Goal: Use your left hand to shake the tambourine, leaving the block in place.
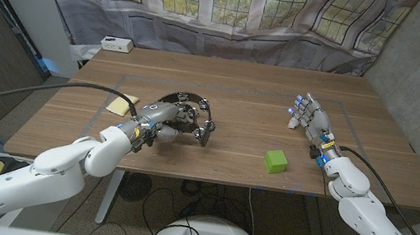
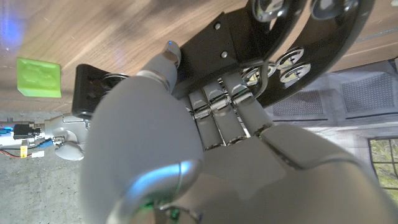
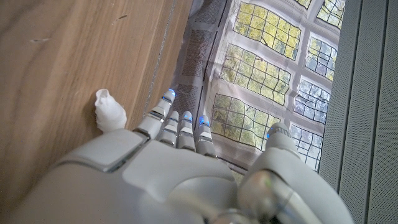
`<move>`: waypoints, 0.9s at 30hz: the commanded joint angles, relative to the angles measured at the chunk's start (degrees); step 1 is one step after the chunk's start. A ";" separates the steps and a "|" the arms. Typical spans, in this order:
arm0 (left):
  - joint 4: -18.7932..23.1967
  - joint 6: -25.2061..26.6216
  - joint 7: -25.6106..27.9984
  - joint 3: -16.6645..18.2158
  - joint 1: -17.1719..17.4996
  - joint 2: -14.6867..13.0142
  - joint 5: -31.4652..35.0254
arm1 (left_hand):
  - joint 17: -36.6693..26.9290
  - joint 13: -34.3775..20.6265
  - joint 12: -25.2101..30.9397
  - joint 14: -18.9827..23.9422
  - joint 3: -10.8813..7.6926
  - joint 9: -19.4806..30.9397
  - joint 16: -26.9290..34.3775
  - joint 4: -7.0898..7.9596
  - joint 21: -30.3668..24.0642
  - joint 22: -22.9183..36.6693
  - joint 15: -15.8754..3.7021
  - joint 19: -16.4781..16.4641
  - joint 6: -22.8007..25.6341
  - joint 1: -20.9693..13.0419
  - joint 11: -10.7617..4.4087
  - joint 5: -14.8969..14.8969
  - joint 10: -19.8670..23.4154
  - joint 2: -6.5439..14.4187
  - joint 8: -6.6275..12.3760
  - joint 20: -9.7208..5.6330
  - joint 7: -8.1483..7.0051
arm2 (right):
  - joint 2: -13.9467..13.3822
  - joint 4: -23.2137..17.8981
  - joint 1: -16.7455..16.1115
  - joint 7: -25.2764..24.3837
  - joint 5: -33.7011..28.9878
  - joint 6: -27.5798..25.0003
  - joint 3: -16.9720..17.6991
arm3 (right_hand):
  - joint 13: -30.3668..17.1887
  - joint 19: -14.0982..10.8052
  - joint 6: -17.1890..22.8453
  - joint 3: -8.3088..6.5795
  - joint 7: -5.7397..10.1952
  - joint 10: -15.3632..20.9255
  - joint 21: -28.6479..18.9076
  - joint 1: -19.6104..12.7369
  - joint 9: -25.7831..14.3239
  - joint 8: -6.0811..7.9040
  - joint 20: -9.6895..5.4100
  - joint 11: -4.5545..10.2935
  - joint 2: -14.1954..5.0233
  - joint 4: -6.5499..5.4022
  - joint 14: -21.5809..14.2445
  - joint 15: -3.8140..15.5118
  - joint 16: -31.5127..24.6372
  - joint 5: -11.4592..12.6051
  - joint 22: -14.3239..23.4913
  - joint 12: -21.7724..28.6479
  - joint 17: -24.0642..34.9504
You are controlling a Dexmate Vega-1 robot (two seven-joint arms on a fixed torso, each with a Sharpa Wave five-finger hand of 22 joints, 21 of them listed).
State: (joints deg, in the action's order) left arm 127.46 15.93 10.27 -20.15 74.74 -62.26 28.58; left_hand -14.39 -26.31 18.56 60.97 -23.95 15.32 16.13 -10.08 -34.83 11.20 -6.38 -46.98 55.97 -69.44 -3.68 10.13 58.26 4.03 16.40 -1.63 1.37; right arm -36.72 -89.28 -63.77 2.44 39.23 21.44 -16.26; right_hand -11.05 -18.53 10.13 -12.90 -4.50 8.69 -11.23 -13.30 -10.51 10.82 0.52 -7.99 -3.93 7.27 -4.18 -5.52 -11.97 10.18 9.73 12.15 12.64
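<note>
Left robot hand on the tambourine, ready to shake

Nearest me the green block sits right of centre on the table, well apart from my grip. My left robot hand is wrapped around the black tambourine left of centre; I'd keep the fingers firm on the frame and shake with short wrist flicks, staying left of the block. Farther right, my right robot hand is released, fingers spread, holding nothing.

White arms; grey hands; blue-lit fingers
</note>
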 commanded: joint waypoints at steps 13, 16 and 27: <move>-4.63 -4.09 -2.02 -1.27 -0.47 -1.33 -3.78 | -1.89 -7.64 -0.22 3.54 -1.32 0.00 0.53 0.72 -0.47 -0.01 -3.65 0.67 1.79 -0.66 -1.13 0.41 1.76 3.61 0.25 0.28 1.59 | 0.05 -1.78 -1.09 -2.59 -1.34 -0.88 -0.22 | -0.11 -0.24 0.04 -0.24 -0.24 0.52 0.02 -0.67 -0.16 0.06 0.15 0.00 -0.16 0.19 -0.32 0.04 0.10 0.12 0.20 0.00 0.30; -5.00 -4.26 -2.34 -1.86 -1.09 -1.47 -3.26 | -1.86 -7.59 -0.29 3.59 -1.37 -0.01 0.54 0.66 -0.57 -0.01 -3.66 0.67 1.84 -0.74 -1.16 0.42 1.83 3.56 0.25 0.27 1.51 | 0.16 -1.96 -1.34 -2.87 -1.12 -1.00 -0.12 | -0.11 -0.23 0.06 -0.23 -0.26 0.53 0.02 -0.67 -0.16 0.07 0.16 0.02 -0.12 0.20 -0.34 0.03 0.10 0.11 0.20 0.00 0.30; -6.33 -5.27 -4.49 -3.89 -3.43 -1.21 -3.10 | -1.92 -7.32 -0.67 3.31 -1.37 -0.08 0.50 0.67 -0.77 -0.02 -3.67 0.91 1.90 -0.81 -1.35 0.42 1.85 3.48 0.18 0.39 1.51 | 0.25 -1.73 -1.45 -2.90 -1.04 -1.17 -0.23 | -0.11 -0.24 0.09 -0.23 -0.23 0.56 0.02 -0.67 -0.16 0.07 0.14 0.02 -0.15 0.19 -0.33 -0.02 0.10 0.12 0.20 0.01 0.31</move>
State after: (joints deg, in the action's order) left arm 122.59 11.76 7.62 -22.22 73.29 -63.74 25.59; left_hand -14.39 -26.40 18.07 60.78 -24.18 15.01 16.13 -10.31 -35.19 11.20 -6.56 -46.11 55.97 -69.44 -3.68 10.19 58.43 4.03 16.20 -1.39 1.37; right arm -36.65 -91.00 -65.01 -0.23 38.13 20.50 -16.40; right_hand -11.05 -18.53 10.13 -12.90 -4.50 8.69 -11.23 -13.30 -10.52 10.82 0.52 -7.99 -3.93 7.26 -4.18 -5.52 -11.97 10.18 9.73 12.15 12.64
